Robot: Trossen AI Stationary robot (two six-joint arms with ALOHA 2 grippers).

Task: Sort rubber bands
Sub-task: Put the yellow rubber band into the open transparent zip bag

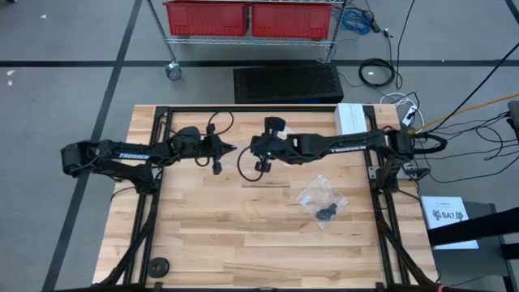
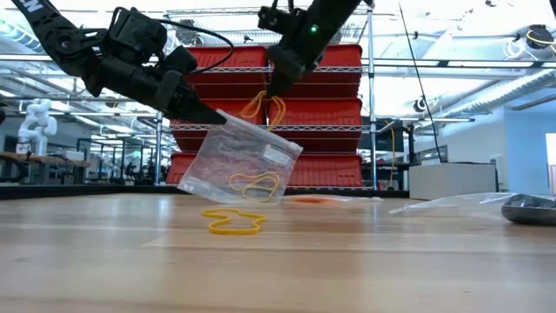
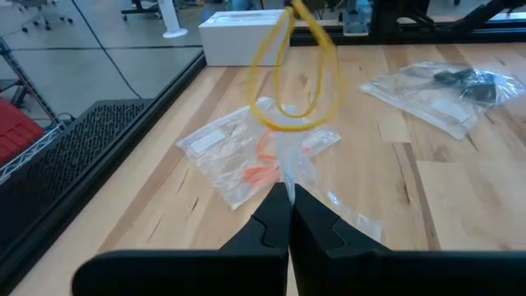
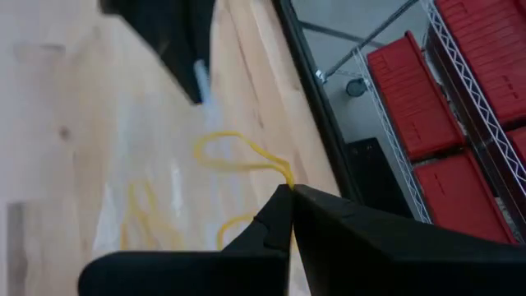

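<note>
Left gripper [image 2: 213,117] pinches clear bag [image 2: 239,161] by top edge; right gripper [image 2: 271,94] pinches yellow band [image 2: 265,109] above it. Band light, floppy, stretchy: you grip one strand. Another band [image 2: 233,223] lies on table [image 2: 347,261].

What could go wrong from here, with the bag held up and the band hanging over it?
The left gripper pinches only a corner of the clear bag, so its mouth may sag shut. The yellow rubber band in the right gripper could miss and land beside the one already on the table.
</note>
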